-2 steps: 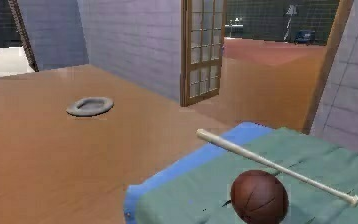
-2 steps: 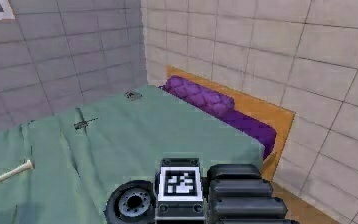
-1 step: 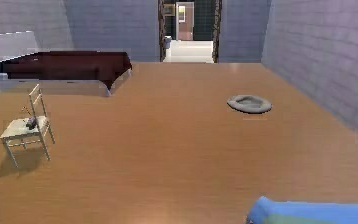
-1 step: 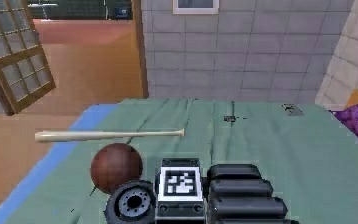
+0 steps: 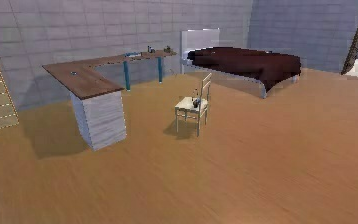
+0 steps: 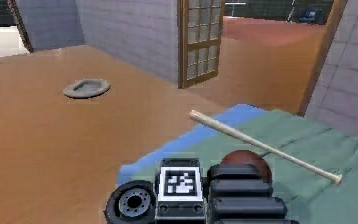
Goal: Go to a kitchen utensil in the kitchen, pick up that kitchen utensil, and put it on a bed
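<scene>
Our arm end (image 6: 202, 200): black ribbed blocks (image 6: 245, 192), one white square tag (image 6: 178, 182) with black marks. We see the claw (image 6: 134, 205) body left of it: dark, round, ringed.

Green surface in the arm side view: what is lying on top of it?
A long pale wooden stick lies across the green surface. Dark robot hardware covers its near edge.

The floor (image 5: 237, 170) is smooth warm wood with a faint sheen; the desk top (image 5: 82, 75) is darker matt wood on a white painted drawer block (image 5: 104, 118); the bed (image 5: 249, 65) wears dark red cloth; the thin rod (image 6: 262, 146) looks like pale bare wood, lying on matt green cloth (image 6: 317, 135); the door (image 6: 201, 40) is brown wood with glass panes.
</scene>
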Robot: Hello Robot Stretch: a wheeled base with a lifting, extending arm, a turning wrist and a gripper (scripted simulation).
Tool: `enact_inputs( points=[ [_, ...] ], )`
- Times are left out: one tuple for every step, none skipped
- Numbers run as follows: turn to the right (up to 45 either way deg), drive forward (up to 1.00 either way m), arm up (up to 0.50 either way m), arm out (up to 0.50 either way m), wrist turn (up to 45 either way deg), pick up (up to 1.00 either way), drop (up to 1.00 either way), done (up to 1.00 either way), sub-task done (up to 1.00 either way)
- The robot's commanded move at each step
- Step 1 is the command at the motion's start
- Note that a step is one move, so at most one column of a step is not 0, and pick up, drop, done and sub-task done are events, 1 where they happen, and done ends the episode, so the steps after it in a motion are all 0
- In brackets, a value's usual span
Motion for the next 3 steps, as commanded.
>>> enact_inputs(
  points=[
    [-21.0,0.00,0.00,0.00,0.0,0.00,0.00,0.00,0.00],
    [45.0,0.00,0.00,0.00,0.0,0.00,0.00,0.00,0.00],
    [45.0,0.00,0.00,0.00,0.0,0.00,0.00,0.00,0.00]
  ],
)
